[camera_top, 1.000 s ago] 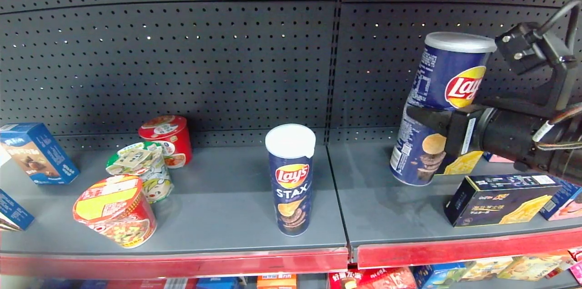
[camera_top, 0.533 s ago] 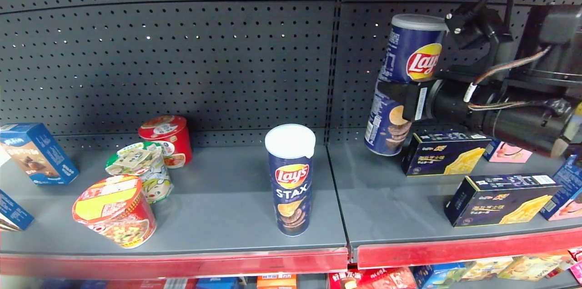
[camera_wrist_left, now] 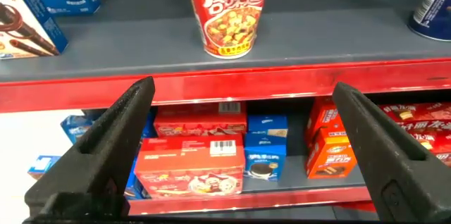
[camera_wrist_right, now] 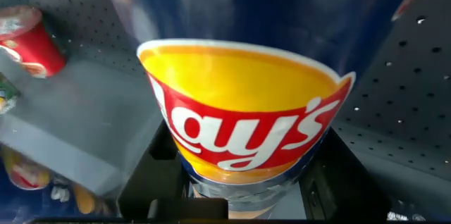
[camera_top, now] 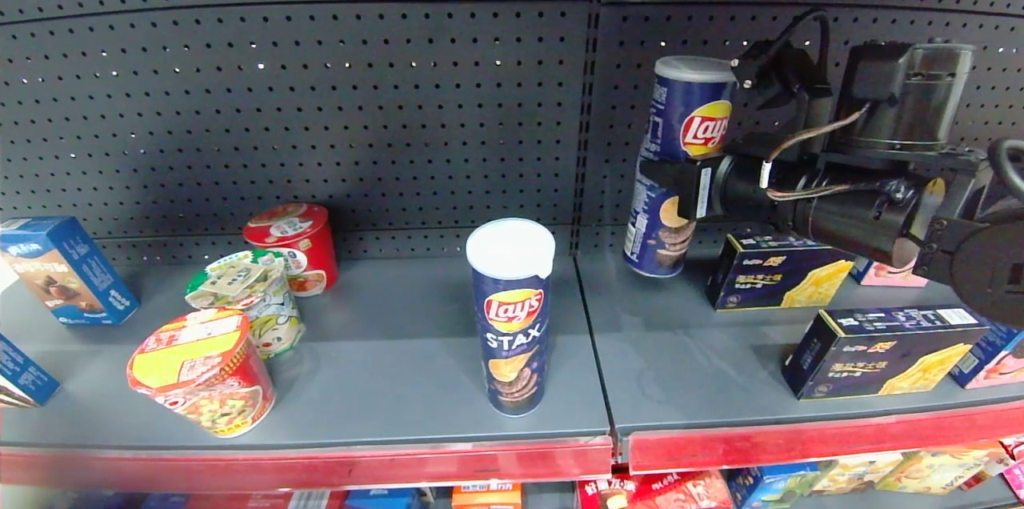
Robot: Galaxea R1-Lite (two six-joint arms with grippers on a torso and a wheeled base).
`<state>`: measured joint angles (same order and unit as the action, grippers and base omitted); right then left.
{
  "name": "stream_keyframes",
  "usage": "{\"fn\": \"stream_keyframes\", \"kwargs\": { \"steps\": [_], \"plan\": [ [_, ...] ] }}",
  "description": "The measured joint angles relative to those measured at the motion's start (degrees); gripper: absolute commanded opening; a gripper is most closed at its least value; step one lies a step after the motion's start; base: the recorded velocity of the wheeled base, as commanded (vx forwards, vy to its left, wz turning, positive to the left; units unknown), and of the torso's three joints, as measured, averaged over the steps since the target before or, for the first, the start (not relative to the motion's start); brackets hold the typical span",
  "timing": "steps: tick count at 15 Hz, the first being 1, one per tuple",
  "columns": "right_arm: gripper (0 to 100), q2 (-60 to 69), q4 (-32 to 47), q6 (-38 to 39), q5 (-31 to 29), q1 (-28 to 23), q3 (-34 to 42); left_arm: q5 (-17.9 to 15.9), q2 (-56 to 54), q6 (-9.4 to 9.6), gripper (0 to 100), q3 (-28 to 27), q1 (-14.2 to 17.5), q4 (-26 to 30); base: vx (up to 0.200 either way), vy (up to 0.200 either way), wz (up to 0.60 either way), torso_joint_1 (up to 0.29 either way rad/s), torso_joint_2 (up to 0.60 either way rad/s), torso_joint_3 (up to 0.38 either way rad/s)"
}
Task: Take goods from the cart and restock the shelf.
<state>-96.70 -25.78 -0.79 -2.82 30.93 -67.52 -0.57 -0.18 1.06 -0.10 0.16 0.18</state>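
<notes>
My right gripper (camera_top: 670, 182) is shut on a dark blue chip can (camera_top: 680, 165) and holds it slightly tilted at the back of the right shelf section, its base at or just above the grey shelf board (camera_top: 680, 365). Up close, the same chip can (camera_wrist_right: 243, 104) sits between the right gripper's jaws. A second chip can (camera_top: 512, 317) stands upright near the front of the left shelf section. My left gripper (camera_wrist_left: 239, 157) is open, out in front of the red shelf edge (camera_wrist_left: 225, 86), below a red noodle cup (camera_wrist_left: 225, 9).
Noodle cups (camera_top: 204, 373) (camera_top: 252, 297) (camera_top: 294, 245) sit left of the standing can, with blue boxes (camera_top: 64, 269) at the far left. Dark boxes (camera_top: 772, 273) (camera_top: 888, 353) lie right of the held can. Free board lies between the cans. More goods (camera_wrist_left: 201, 160) fill the lower shelf.
My right arm has carried the chip can leftward and deeper into the shelf, at about the same height. The dark box behind it has come into sight.
</notes>
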Motion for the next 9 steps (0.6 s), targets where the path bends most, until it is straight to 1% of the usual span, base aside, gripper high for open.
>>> {"fn": "stream_keyframes", "kwargs": {
  "steps": [3,6,9],
  "plan": [
    [0,-1.7,-0.1,0.2,2.2,-0.8,-0.7,0.0,0.0,0.00,100,0.0,0.0,0.0,0.000,0.000,0.00,0.000,0.00,0.000],
    [0,-4.0,-1.0,1.0,4.6,-0.2,-1.9,0.0,0.0,-0.02,100,0.0,0.0,0.0,0.000,0.000,0.00,0.000,0.00,0.000],
    [0,-7.0,-3.6,1.0,5.6,0.2,-3.2,0.0,0.0,-0.06,100,0.0,0.0,0.0,0.000,0.000,0.00,0.000,0.00,0.000]
  ]
}}
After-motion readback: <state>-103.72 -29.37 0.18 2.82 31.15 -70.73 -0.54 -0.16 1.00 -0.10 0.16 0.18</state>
